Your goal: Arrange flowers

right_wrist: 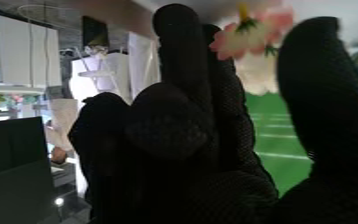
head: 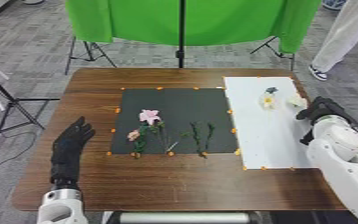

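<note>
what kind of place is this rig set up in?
Probably a robotics lab or an indoor demo area: a green cloth backdrop hangs behind the table, a black stand rises in front of it, and the floor is gray office-style carpet.

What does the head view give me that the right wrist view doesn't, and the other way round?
Head view: the left hand left of the dark mat, the pink lily-like flower and green stems on that mat, and the white sheet with a white flower on it.

Right wrist view: a close look at a pink-and-cream blossom by the fingers; I can't tell which flower it is.

Both: the right hand, and green beyond the table.
</note>
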`<state>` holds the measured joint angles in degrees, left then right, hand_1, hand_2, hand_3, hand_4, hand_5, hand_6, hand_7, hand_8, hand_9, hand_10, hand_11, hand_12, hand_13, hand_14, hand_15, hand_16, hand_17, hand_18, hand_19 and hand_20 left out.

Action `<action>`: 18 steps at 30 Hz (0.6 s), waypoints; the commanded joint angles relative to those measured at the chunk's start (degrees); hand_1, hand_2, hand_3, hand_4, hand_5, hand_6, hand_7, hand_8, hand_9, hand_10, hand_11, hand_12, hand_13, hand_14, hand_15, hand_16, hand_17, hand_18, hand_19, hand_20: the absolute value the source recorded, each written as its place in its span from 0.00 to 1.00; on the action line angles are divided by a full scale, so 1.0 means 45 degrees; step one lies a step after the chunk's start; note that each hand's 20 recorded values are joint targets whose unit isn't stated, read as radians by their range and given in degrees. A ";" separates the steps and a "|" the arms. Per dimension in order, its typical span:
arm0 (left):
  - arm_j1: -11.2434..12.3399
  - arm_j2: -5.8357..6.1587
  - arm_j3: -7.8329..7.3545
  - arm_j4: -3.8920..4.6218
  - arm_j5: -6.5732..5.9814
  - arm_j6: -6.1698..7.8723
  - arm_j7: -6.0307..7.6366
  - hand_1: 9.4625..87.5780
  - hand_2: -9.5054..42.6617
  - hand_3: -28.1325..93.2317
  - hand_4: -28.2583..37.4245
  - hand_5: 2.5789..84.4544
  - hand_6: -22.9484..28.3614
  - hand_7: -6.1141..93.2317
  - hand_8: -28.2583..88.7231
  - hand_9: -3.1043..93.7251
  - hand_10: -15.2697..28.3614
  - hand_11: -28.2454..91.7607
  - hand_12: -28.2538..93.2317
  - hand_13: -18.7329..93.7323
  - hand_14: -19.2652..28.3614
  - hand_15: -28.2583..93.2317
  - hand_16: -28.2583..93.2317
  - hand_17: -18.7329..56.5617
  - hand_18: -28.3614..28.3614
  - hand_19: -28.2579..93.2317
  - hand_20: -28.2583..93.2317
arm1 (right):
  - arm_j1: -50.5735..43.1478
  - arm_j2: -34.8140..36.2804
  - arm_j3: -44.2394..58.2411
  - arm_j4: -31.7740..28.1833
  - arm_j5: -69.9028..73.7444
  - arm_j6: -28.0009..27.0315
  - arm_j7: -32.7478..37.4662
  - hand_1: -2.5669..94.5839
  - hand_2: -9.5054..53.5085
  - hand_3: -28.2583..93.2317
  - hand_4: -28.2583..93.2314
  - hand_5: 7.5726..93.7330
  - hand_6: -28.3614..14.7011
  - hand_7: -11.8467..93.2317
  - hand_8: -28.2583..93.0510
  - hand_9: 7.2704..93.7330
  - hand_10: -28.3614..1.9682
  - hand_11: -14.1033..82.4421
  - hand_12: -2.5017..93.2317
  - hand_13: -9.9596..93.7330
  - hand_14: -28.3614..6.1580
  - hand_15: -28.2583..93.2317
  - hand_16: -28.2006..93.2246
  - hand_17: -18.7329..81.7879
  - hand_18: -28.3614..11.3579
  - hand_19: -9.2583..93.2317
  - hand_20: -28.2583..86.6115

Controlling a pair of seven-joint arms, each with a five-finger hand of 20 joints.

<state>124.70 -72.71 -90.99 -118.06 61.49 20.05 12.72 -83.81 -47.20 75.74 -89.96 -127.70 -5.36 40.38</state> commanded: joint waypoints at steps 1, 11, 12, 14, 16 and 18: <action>0.0331 -0.0214 0.0075 0.0035 0.0052 -0.0190 -0.0181 0.22 0.16 0.78 0.04 0.42 0.60 0.15 0.19 0.41 0.65 0.40 0.32 0.43 0.73 0.46 0.20 0.32 0.69 0.32 0.38 | -0.0452 -0.0075 -0.0223 0.0300 -0.0397 0.1390 -0.0228 0.61 0.00 0.68 0.09 0.78 0.61 0.29 0.30 0.93 0.60 0.32 0.44 0.95 0.74 0.76 0.52 0.86 0.46 1.00 0.77; 0.0379 -0.0186 0.0049 0.0027 0.0061 -0.0195 -0.0181 0.23 0.16 0.78 0.05 0.42 0.60 0.15 0.19 0.41 0.65 0.40 0.32 0.43 0.73 0.46 0.20 0.32 0.69 0.32 0.38 | -0.0716 0.0347 0.0943 -0.2306 -0.0345 0.2065 -0.0440 0.70 0.00 0.69 0.09 0.86 0.61 0.31 0.34 1.00 0.66 0.32 0.48 0.99 0.78 0.72 0.53 0.89 0.50 1.00 0.73; 0.0358 -0.0180 0.0055 0.0039 0.0059 -0.0207 -0.0187 0.23 0.16 0.78 0.05 0.42 0.60 0.15 0.19 0.41 0.65 0.40 0.32 0.43 0.73 0.46 0.20 0.32 0.69 0.32 0.38 | -0.0692 0.0416 0.0929 -0.2686 -0.0226 0.2151 -0.0559 0.69 0.00 0.69 0.09 0.86 0.61 0.31 0.34 1.00 0.66 0.32 0.48 1.00 0.78 0.72 0.53 0.89 0.50 1.00 0.73; 0.0393 -0.0185 0.0046 0.0034 0.0042 -0.0222 -0.0169 0.23 0.16 0.78 0.05 0.43 0.60 0.15 0.19 0.41 0.65 0.40 0.32 0.43 0.73 0.46 0.20 0.32 0.69 0.32 0.38 | -0.0447 0.0450 0.0654 -0.3367 0.0039 0.2209 -0.0839 0.70 0.00 0.69 0.09 0.86 0.61 0.31 0.34 1.00 0.66 0.33 0.48 1.00 0.79 0.72 0.53 0.89 0.50 1.00 0.73; 0.0413 -0.0175 0.0048 0.0015 0.0038 -0.0218 -0.0192 0.23 0.16 0.78 0.05 0.43 0.60 0.15 0.19 0.41 0.65 0.40 0.32 0.43 0.73 0.46 0.20 0.32 0.69 0.32 0.38 | -0.0045 0.0410 0.0033 -0.3929 0.0338 0.2320 -0.1204 0.70 0.00 0.69 0.09 0.87 0.61 0.31 0.34 1.00 0.66 0.33 0.48 1.00 0.79 0.72 0.53 0.89 0.50 1.00 0.73; 0.0430 -0.0183 0.0040 0.0009 0.0038 -0.0250 -0.0198 0.23 0.16 0.78 0.05 0.43 0.60 0.15 0.19 0.41 0.65 0.40 0.32 0.43 0.73 0.46 0.20 0.32 0.69 0.32 0.38 | 0.0674 0.0293 -0.0991 -0.4339 0.0926 0.2188 -0.1635 0.70 0.00 0.69 0.09 0.87 0.61 0.31 0.34 1.00 0.66 0.33 0.48 1.00 0.79 0.72 0.53 0.89 0.50 1.00 0.73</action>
<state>125.05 -72.83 -91.20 -118.25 61.62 19.61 12.46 -88.37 -45.94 79.28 -101.70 -127.81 2.93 38.56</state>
